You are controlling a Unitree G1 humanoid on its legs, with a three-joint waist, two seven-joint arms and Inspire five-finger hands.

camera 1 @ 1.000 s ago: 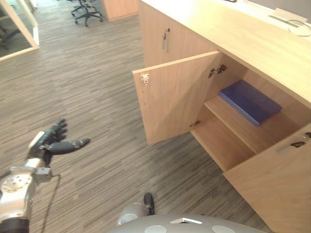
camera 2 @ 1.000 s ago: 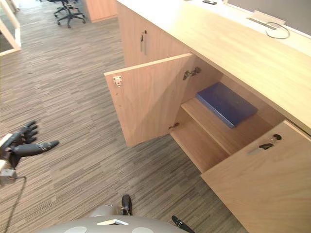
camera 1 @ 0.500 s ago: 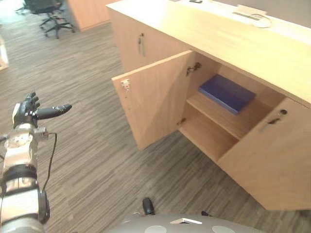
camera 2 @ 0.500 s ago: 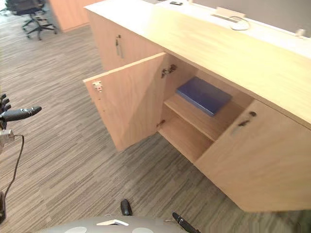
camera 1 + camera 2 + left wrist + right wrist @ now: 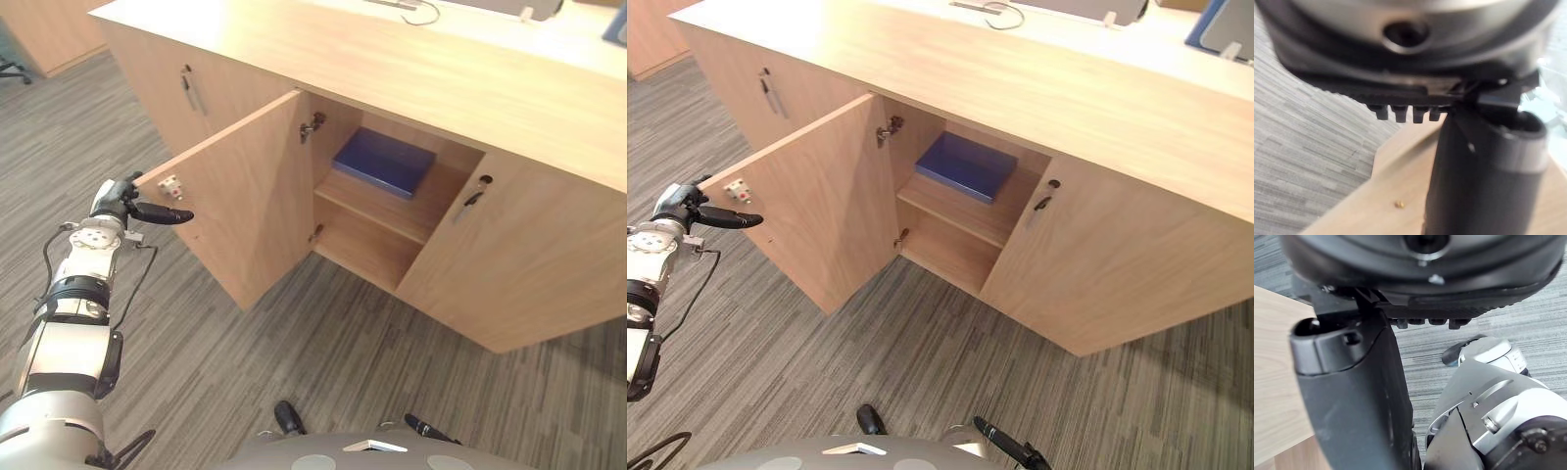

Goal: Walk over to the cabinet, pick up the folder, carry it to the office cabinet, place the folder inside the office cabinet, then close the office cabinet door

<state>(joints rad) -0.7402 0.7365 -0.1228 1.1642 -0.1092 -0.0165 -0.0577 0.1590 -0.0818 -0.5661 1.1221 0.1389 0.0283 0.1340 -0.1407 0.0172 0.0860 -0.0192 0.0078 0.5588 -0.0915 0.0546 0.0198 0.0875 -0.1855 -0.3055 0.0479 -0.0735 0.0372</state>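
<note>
Hovering by the open door's (image 5: 245, 186) outer edge, left hand (image 5: 122, 204) sits relaxed, empty. Blue folder (image 5: 384, 162) lies flat on the cabinet's (image 5: 294, 39) upper shelf (image 5: 377, 203). Right hand (image 5: 1352, 396): open, empty.

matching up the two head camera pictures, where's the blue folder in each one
Left eye view: the blue folder lies flat on the upper shelf inside the open cabinet, above centre, a little right.
Right eye view: the folder is on the same shelf, above centre, near the middle.
Shared landmark: the open door, swung out to the folder's left in both views.
</note>
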